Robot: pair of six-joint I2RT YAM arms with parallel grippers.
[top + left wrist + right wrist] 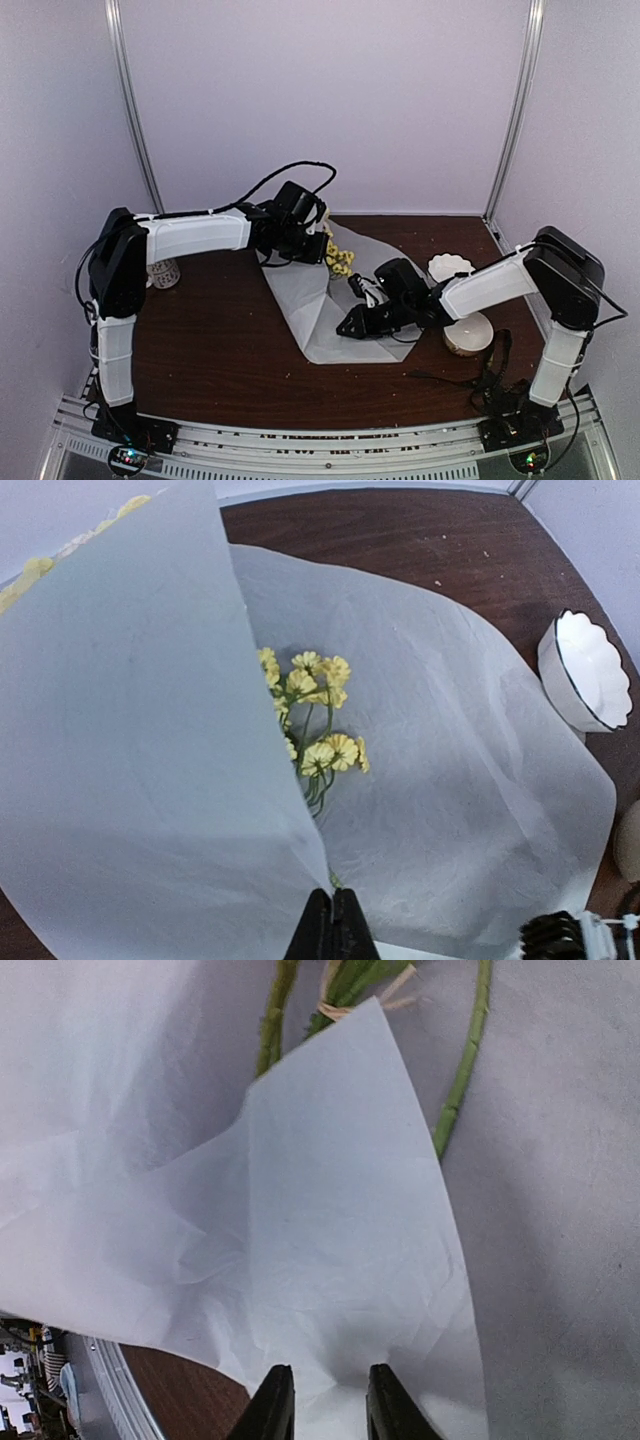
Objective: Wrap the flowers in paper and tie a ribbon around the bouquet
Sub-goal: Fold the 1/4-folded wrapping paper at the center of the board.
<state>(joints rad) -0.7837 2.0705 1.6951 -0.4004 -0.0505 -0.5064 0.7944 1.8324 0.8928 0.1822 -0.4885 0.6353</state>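
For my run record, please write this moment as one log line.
left gripper: shut on paper, flap held up beside flowers | right gripper: slightly open around paper corner | wrap: unfinished

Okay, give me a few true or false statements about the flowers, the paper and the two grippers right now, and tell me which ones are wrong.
1. The left gripper is shut on a lifted flap of the paper. True.
2. The flowers have red blooms. False: the blooms in view are yellow.
3. A white scalloped bowl stands on the table beside the paper. True.
4. The flowers lie on bare table. False: they lie on the paper.
5. The right gripper is far from the paper. False: it is right at the paper, which shows between its jaws.
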